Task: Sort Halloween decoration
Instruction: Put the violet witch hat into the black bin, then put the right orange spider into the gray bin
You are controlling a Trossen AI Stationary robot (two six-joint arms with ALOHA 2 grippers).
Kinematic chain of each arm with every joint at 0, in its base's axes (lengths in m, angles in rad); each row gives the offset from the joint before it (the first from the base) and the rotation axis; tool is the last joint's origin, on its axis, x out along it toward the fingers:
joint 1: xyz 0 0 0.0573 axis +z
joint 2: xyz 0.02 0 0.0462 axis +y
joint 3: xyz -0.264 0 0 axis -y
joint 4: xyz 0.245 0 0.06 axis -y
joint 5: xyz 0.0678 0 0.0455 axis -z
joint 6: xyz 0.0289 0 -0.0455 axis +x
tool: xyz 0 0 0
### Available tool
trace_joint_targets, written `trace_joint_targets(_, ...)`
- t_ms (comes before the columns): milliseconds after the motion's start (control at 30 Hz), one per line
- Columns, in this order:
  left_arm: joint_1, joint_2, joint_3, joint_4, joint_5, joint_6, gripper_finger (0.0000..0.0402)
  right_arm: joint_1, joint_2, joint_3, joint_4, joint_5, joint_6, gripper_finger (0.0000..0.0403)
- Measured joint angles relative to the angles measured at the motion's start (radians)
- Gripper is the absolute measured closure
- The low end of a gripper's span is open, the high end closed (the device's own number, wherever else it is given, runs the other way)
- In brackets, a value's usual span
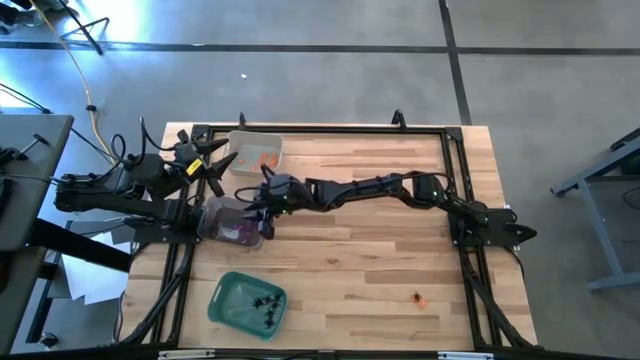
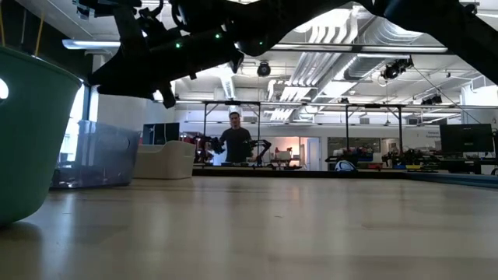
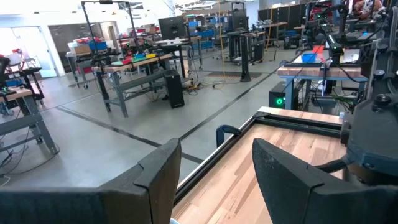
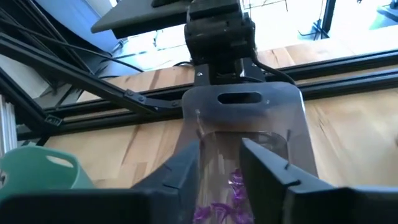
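Right tool (image 4: 221, 171) released over clear tray (image 4: 292, 124) | purple trinkets (image 4: 224, 202) heaped, long axis unclear

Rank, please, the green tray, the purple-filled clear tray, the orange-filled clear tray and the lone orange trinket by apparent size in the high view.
1. Green tray
2-3. Purple-filled clear tray and orange-filled clear tray: roughly alike, the purple one partly hidden.
4. Lone orange trinket

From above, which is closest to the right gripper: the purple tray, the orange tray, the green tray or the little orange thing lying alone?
From the right gripper:
1. Purple tray, right under it.
2. Orange tray, at the far edge.
3. Green tray, at the near edge.
4. Lone orange trinket, away on the right side.
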Motion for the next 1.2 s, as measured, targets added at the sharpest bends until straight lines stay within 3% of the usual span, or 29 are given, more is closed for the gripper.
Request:
trace_joint_targets(233, 0.0, 0.0, 0.0, 0.0, 0.0, 0.0, 0.0216, -0.003, -0.006, 0.0, -0.049, 0.01, 0.057, 0.0244)
trace_joint_targets(600, 0.0, 0.0, 0.0, 0.0, 0.0, 0.0, 0.0216, -0.015, -0.101, -0.001, -0.488, 0.006, 0.112, 0.0273)
trace_joint_targets(733, 0.0, 0.0, 0.0, 0.0, 0.0, 0.0, 0.0216, 0.006, -0.16, -0.059, -0.485, 0.001, 0.106, 0.0284)
trace_joint_targets(833, 0.0, 0.0, 0.0, 0.0, 0.0, 0.0, 0.0216, 0.015, -0.229, -0.176, -0.416, 0.019, 0.136, 0.029)
trace_joint_targets(1000, 0.0, 0.0, 0.0, 0.0, 0.0, 0.0, 0.0216, 0.021, -0.399, -0.504, -0.224, 0.097, 0.278, 0.0291)
trace_joint_targets(1200, 0.0, 0.0, 0.0, 0.0, 0.0, 0.0, 0.0216, 0.094, -0.637, -0.9, -0.052, 0.308, 0.543, 0.0291)
